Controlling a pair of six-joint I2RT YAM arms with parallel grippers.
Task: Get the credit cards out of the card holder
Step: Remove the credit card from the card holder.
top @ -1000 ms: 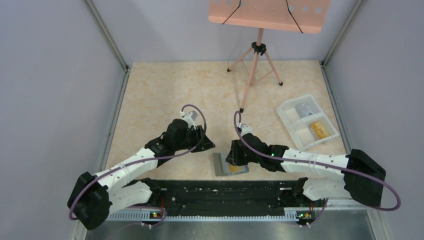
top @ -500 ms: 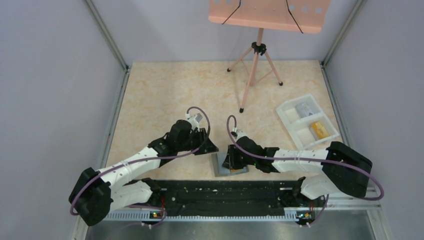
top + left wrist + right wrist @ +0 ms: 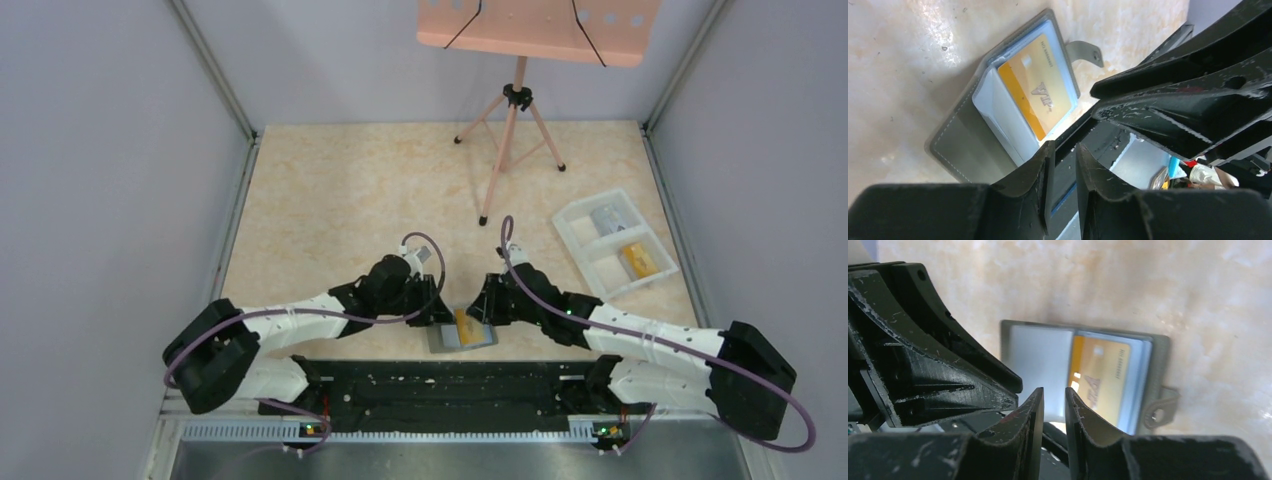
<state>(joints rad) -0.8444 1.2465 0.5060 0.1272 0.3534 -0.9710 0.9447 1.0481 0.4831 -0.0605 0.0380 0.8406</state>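
Observation:
The card holder (image 3: 447,338) lies open on the table by the near edge, its snap tab (image 3: 1160,410) sticking out. A yellow-orange credit card (image 3: 465,325) sits in its pale blue-grey pocket, clear in the left wrist view (image 3: 1040,90) and the right wrist view (image 3: 1100,375). My left gripper (image 3: 438,310) hovers at the holder's left edge, jaws almost together and empty (image 3: 1065,147). My right gripper (image 3: 487,308) hovers at the holder's right edge, jaws almost together and empty (image 3: 1054,392). The two grippers face each other across the holder (image 3: 963,145).
A white compartmented tray (image 3: 578,228) at the right holds a pale grey card (image 3: 608,218) and a yellow card (image 3: 640,260). A tripod stand (image 3: 510,130) stands at the back. The black base rail (image 3: 440,385) runs just in front of the holder.
My right gripper has drawn back slightly to the right. My left gripper has moved right and nearer, up to the holder's left edge. The yellow card now shows.

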